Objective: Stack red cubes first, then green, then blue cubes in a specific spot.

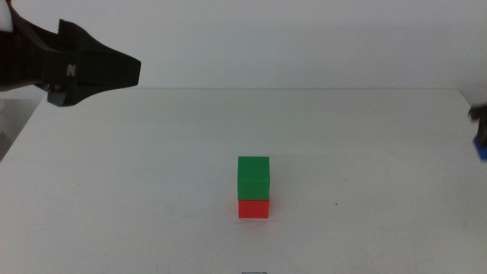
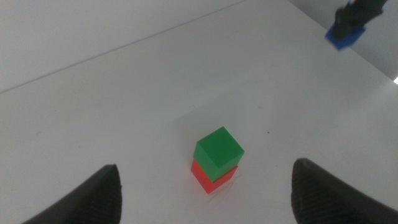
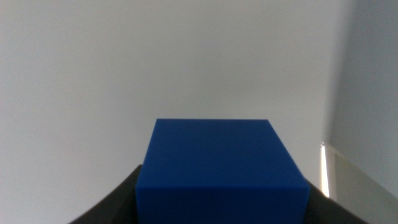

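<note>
Green cube is sitting on red cube mid-surface; right pincer is pinching blue cube at the right edge, unstacked; left pincer is hovering spread.

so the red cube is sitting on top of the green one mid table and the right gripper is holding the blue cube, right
Not quite: the order is reversed. The green cube sits on top of the red cube mid table, as the middle view shows. The rest holds: the right gripper is holding the blue cube, seen in the right wrist view.
</note>
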